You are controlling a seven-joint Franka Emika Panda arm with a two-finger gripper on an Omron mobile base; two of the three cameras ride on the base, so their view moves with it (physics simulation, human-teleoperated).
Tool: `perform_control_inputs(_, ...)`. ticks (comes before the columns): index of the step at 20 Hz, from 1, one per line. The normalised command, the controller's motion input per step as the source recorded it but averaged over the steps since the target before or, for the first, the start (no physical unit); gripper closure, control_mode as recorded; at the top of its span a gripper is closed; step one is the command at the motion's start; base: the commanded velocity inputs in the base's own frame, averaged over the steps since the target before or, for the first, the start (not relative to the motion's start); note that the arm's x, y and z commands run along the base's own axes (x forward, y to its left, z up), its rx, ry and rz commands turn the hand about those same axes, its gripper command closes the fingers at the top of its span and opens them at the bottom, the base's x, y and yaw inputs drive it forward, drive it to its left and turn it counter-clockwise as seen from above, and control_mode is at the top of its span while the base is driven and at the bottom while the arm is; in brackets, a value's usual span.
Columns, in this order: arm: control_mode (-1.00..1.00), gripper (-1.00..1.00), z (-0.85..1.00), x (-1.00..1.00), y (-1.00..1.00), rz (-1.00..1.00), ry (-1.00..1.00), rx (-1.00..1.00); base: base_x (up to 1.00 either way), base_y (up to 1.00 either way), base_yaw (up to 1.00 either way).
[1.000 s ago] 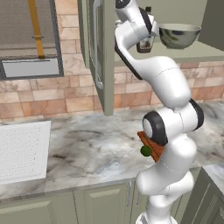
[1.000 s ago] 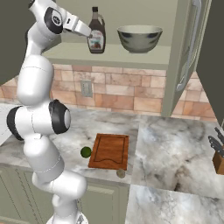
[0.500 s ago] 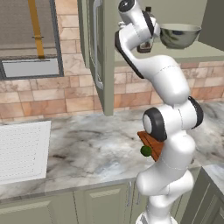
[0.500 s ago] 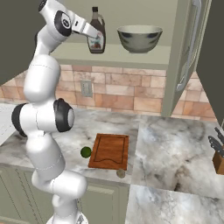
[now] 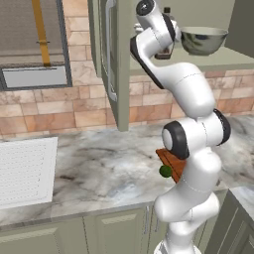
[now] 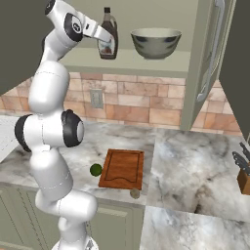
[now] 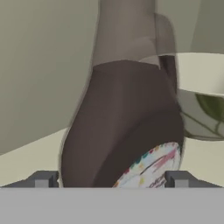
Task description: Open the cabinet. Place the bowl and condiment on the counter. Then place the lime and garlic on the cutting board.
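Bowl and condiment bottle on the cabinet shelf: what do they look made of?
The bowl looks like glazed ceramic: off-white, with a green pattern on its wall. The condiment bottle looks like dark brown glass or glossy plastic, hard to tell which; it has a smooth sheen, a dark cap and a pale printed label that looks like paper.

A brick backsplash (image 6: 146,100) in tan and reddish tones ran behind the marbled desk (image 5: 99,163). A white sink basin (image 5: 25,168) sat at the desk's left end, a knife block (image 6: 242,176) at its right edge. Pale green base cabinets (image 5: 89,233) stood below, and a wall outlet (image 6: 97,98) sat in the brick.
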Motion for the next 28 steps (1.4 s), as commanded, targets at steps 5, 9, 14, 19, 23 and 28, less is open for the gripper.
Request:
perform_control_inputs(5, -1.0, 1.0, -0.19, -0.02, -0.17, 0.0, -0.04, 0.01, 0.0, 0.0, 0.0)
perform_control_inputs(9, -1.0, 1.0, -0.04, -0.29, -0.02, 0.02, -0.04, 0.0, 0.0, 0.0, 0.0)
perform_control_inputs(14, -1.0, 1.0, 0.0, -0.76, 0.0, 0.14, -0.01, 0.0, 0.0, 0.0, 0.0)
perform_control_inputs(19, -1.0, 1.0, 0.0, -0.84, 0.0, 0.15, -0.02, 0.0, 0.0, 0.0, 0.0)
perform_control_inputs(23, -1.0, 1.0, -0.09, -1.0, 0.0, 0.2, -0.11, 0.0, 0.0, 0.0, 0.0)
perform_control_inputs(28, -1.0, 1.0, -0.29, -1.0, 0.01, 0.2, -0.09, 0.0, 0.0, 0.0, 0.0)
